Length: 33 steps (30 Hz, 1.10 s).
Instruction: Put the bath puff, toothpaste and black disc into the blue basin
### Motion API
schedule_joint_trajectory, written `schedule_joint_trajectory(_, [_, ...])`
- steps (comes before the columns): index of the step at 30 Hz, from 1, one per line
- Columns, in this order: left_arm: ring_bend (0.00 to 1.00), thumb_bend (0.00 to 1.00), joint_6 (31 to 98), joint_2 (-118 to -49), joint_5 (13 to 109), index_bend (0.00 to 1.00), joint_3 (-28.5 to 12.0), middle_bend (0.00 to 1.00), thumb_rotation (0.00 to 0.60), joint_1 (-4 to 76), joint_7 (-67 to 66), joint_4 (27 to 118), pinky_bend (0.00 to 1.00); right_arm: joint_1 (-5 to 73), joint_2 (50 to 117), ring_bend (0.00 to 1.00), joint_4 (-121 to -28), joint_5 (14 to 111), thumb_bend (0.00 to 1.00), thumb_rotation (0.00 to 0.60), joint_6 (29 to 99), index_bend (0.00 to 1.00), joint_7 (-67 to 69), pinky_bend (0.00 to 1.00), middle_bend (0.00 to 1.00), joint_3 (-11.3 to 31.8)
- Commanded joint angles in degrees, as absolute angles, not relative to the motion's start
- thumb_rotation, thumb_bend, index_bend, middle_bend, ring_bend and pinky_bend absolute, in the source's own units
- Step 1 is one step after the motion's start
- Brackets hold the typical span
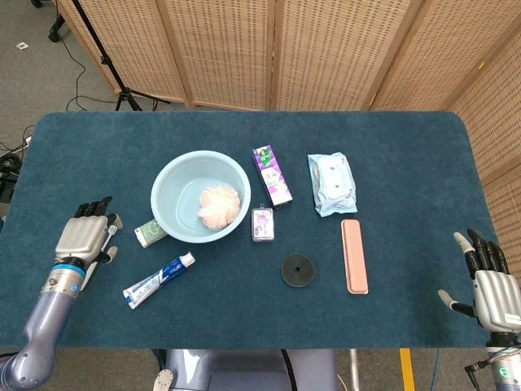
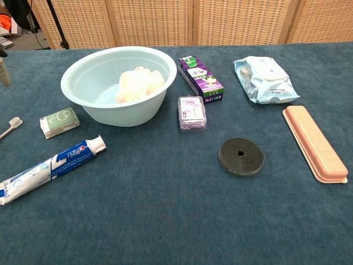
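Note:
The pale bath puff (image 1: 218,204) (image 2: 139,84) lies inside the blue basin (image 1: 173,181) (image 2: 83,83). A toothpaste tube (image 1: 159,278) (image 2: 51,168) lies on the cloth in front of the basin. The black disc (image 1: 298,270) (image 2: 241,156) lies flat right of centre. My left hand (image 1: 84,238) hovers at the table's left edge, well left of the basin, fingers apart and holding nothing. My right hand (image 1: 487,281) stays off the front right corner, fingers spread and empty.
A green soap packet (image 1: 149,233) (image 2: 59,122) sits by the basin's left. A purple box (image 1: 272,176) (image 2: 200,77), floss case (image 1: 262,223) (image 2: 192,112), wipes pack (image 1: 331,184) (image 2: 265,79), pink case (image 1: 353,255) (image 2: 315,142) and toothbrush head (image 2: 11,126) lie around.

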State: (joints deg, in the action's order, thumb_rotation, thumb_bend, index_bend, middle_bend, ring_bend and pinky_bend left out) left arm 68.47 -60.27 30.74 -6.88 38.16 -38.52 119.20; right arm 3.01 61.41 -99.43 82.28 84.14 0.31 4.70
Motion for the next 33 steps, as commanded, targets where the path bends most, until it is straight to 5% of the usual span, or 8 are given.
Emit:
schedule_joint_trajectory(1, [0.0, 0.34, 69.8, -59.8, 31.1, 0.39, -5.6, 0.0, 0.6, 37.4, -39.1, 118.4, 0.03, 3.0, 61.2, 0.0, -99.6, 82.4, 0.21, 0.6, 84.3, 0.06, 0.6, 0.0, 0.0, 4.8])
schedule_joint_trajectory(14, [0.0, 0.26, 71.2, -66.3, 31.6, 0.39, -3.8, 0.0, 0.6, 36.4, -38.7, 108.5, 0.03, 2.9, 61.2, 0.0, -99.7, 82.3, 0.21, 0.6, 84.5, 0.06, 0.9, 0.0, 0.0, 4.9])
schedule_joint_trajectory(33, [0.0, 0.27, 81.7, -86.9, 31.7, 0.39, -6.6, 0.0, 0.6, 35.7, -43.1, 93.5, 0.03, 2.9, 61.0, 0.0, -99.7, 82.1, 0.21, 0.6, 84.2, 0.06, 1.9, 0.0, 0.0, 5.0])
